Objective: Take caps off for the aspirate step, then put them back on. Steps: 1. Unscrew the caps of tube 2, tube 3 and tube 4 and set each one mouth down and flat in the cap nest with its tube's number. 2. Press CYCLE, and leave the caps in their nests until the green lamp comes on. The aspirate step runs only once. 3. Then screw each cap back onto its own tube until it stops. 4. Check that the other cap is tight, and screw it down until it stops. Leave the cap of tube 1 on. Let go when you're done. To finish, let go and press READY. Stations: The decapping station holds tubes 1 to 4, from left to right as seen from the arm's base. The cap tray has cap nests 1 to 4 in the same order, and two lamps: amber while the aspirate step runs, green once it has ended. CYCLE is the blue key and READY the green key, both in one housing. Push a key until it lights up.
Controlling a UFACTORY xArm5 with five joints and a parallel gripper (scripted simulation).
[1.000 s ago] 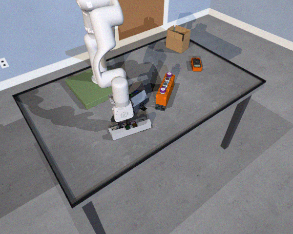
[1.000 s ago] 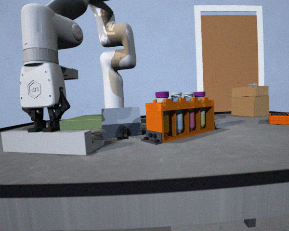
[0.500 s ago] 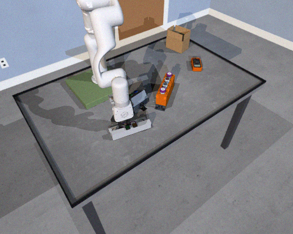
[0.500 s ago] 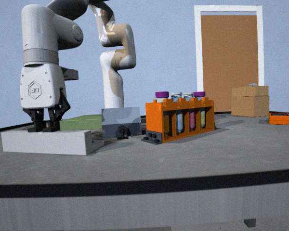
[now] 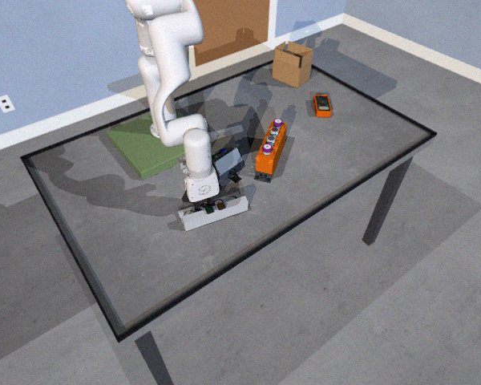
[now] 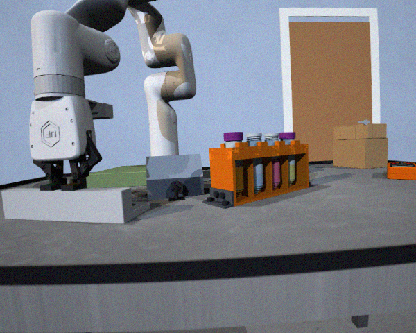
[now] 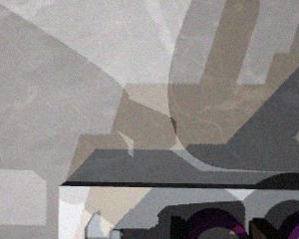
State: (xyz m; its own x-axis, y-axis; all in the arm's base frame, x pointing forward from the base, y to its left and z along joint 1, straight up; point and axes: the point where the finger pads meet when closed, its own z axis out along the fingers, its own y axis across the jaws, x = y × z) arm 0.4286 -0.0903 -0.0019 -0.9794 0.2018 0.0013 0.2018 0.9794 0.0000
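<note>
Counter (image 5: pixel 323 165) with orange tube rack (image 6: pixel 222 168): two middle tubes stand uncapped, both end tubes keep purple caps. Pincer (image 6: pixel 63 180), lowered onto the white cap tray (image 6: pixel 64 207), is clamped on a purple cap (image 7: pixel 209 221) at its nest. Judged progress: early; one more uncapping, CYCLE, recapping and READY remain.

Orange tube rack (image 6: pixel 222 168) upright on the desk (image 6: pixel 272 222), four tubes in a row: purple caps (image 6: pixel 233 136) on both end tubes, middle two (image 6: pixel 254 137) bare at the mouth. White cap tray (image 6: pixel 64 206) lying flat well apart from it, a purple cap (image 7: pixel 209 224) low over it, clamped in the pincer (image 6: pixel 63 179).
</note>
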